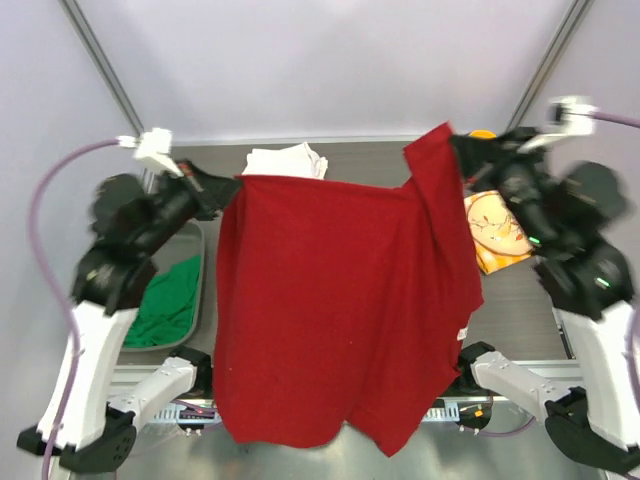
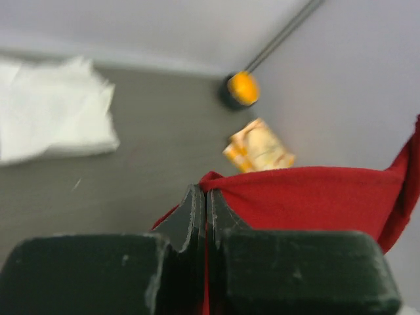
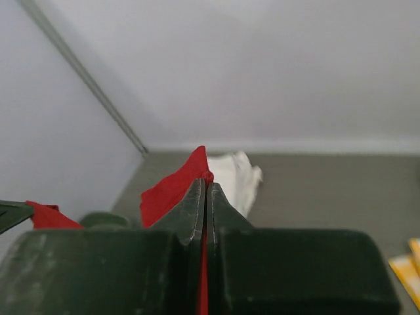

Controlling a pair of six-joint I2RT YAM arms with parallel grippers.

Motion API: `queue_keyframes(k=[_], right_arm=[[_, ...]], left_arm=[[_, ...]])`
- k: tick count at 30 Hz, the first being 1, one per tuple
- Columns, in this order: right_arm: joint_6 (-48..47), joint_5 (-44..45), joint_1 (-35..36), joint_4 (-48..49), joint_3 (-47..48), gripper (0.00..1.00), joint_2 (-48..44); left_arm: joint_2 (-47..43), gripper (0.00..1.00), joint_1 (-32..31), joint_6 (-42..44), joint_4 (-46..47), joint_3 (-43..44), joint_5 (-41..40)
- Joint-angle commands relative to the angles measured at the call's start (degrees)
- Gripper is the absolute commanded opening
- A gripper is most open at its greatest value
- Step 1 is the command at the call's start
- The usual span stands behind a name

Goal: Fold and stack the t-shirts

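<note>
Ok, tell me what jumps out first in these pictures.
The red t-shirt dominates: it hangs spread mid-air across the centre, pinched along its top edge by the left gripper and right gripper. Behind it lies a white t-shirt; a green t-shirt sits in the bin at left.

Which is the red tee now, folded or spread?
Spread: the red tee hangs open as a wide sheet, its top edge pinched by the left gripper and the right gripper, lower hem loose.

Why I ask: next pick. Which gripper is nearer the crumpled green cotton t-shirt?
Left. The left gripper hangs just beyond the green t-shirt; the right gripper sits across the red cotton t-shirt from it.
</note>
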Motion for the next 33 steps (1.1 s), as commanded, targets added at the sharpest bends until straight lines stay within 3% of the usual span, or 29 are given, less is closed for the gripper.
queue_keyframes(k=[1, 6, 13, 20, 29, 30, 31, 32, 33], right_arm=[[-1.25, 16.4, -0.21, 5.9, -13.03, 0.01, 4.38], [1.82, 17.56, -5.04, 14.85, -23.15, 0.01, 14.39], [3.68, 16.49, -8.39, 20.5, -21.41, 0.01, 30.82], [2.45, 16.33, -9.88, 22.61, -13.41, 0.01, 41.47], [-0.02, 15.19, -11.2, 20.77, 3.19, 0.01, 55.08], [-0.19, 14.14, -11.29, 20.68, 4.95, 0.01, 56.84], [-0.54, 13.61, -11.38, 20.24, 9.32, 0.04, 60.86], [-0.46, 13.77, -11.55, 18.06, 11.89, 0.16, 62.73], [-0.37, 14.21, -11.64, 16.74, 14.35, 0.31, 64.4]], left_arm=[[1.75, 0.0, 0.42, -1.38, 7.57, -15.31, -14.44], [5.78, 0.0, 1.12, -2.0, 12.57, -24.13, -23.17], [15.18, 0.0, 7.09, -4.55, 21.99, -32.49, -24.59], [28.2, 0.0, 11.58, -4.82, 26.39, -26.88, -22.12], [45.77, 0.0, 12.11, 0.8, 20.43, -3.96, -24.23], [47.44, 0.1, 12.54, 1.07, 19.46, -1.92, -25.63], [49.2, 0.37, 12.9, 1.6, 18.06, 0.45, -26.77], [53.48, 0.97, 13.25, 1.69, 13.17, 5.95, -28.7], [55.26, 1.0, 13.95, 0.91, 10.51, 8.53, -30.37]])
